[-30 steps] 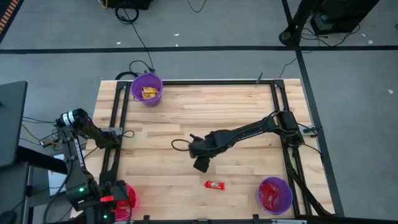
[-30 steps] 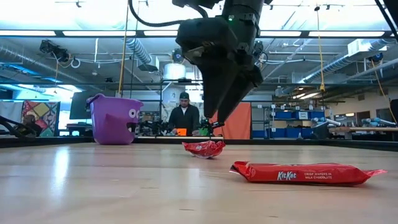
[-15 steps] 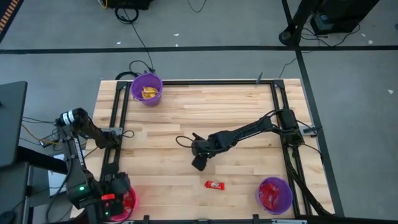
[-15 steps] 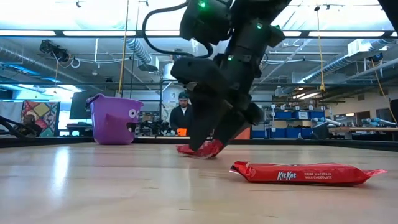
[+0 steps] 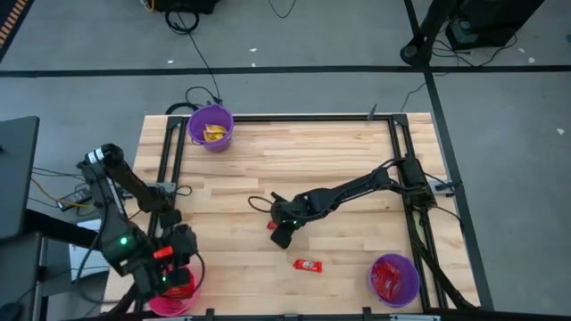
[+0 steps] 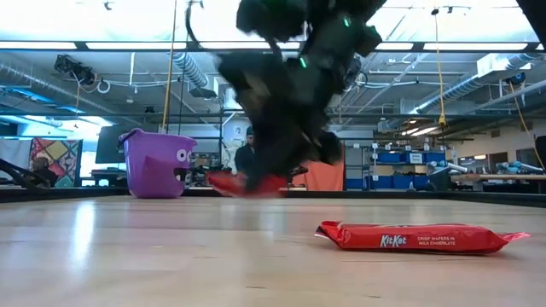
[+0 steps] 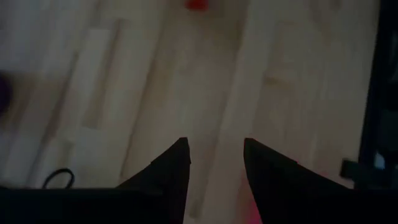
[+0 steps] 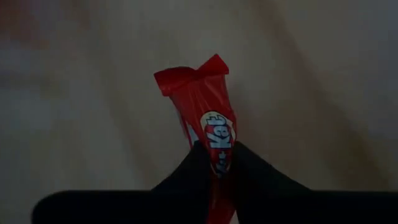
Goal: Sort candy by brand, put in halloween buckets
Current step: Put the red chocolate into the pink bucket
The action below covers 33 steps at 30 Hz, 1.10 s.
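My right gripper point(image 5: 277, 230) hangs over the table's middle, shut on a red KitKat bar point(image 8: 200, 102), which shows in the low view as a blurred red bar point(image 6: 243, 183) just above the wood. A second red bar point(image 5: 308, 264) lies flat on the table nearer the front edge. My left gripper point(image 5: 178, 254) hovers open at the near left, just beyond the hot pink bucket point(image 5: 168, 296). A purple bucket point(image 5: 211, 127) with yellow candy stands far left. Another purple bucket point(image 5: 394, 278) with red candy stands near right. My right gripper pinches the red bar between its two fingers at the printed logo point(image 8: 217, 134). The fingers come slanting down from the table's right. The bar's crimped end point(image 8: 189, 74) sticks out past the fingertips. The bar is lifted clear of the table.
Black rails point(image 5: 169, 178) run along the table's left and right sides. A cable loop point(image 5: 260, 204) trails beside the right gripper. Bare wood lies between the two red bars and the buckets. A person point(image 6: 247, 158) stands in the room beyond the table.
My right gripper has dropped onto the farther red bar, shut on it and raised it off the table, shifting a little toward the left edge. My left arm has swung away from above the pink bucket toward the far side, uncovering the bucket.
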Available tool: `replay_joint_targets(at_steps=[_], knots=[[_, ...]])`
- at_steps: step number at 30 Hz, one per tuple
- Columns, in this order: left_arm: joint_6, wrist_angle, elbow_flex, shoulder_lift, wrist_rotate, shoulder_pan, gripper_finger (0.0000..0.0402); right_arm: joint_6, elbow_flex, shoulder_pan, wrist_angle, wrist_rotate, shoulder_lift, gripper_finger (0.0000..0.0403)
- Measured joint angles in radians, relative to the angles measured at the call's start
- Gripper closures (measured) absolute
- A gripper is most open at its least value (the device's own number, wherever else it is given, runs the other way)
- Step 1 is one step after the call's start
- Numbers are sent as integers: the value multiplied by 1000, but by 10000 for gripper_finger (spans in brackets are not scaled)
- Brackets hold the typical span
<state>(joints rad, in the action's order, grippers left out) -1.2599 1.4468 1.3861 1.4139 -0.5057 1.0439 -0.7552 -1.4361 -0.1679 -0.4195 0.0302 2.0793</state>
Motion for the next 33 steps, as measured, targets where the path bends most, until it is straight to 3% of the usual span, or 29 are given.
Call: replay_joint_targets(at_steps=[4,9,13,18,23,27,33], knots=[[7,66,0,-56,-10,-65,248,46,-72,-23,111,37,0,353],[93,79,0,-160,-34,-111,248,103,-183,-37,259,-7,-1,341],[194,49,0,-240,-119,-124,248,144,-252,-30,410,-16,-1,349],[455,-68,0,-297,-187,-124,248,137,-286,-11,636,40,-3,348],[781,-169,0,-296,-286,-124,248,121,-297,12,697,122,-3,348],[938,-211,0,-289,-351,-131,248,119,-297,25,726,234,-3,348],[1087,-227,0,-281,-360,-150,248,119,-297,39,724,286,-3,348]])
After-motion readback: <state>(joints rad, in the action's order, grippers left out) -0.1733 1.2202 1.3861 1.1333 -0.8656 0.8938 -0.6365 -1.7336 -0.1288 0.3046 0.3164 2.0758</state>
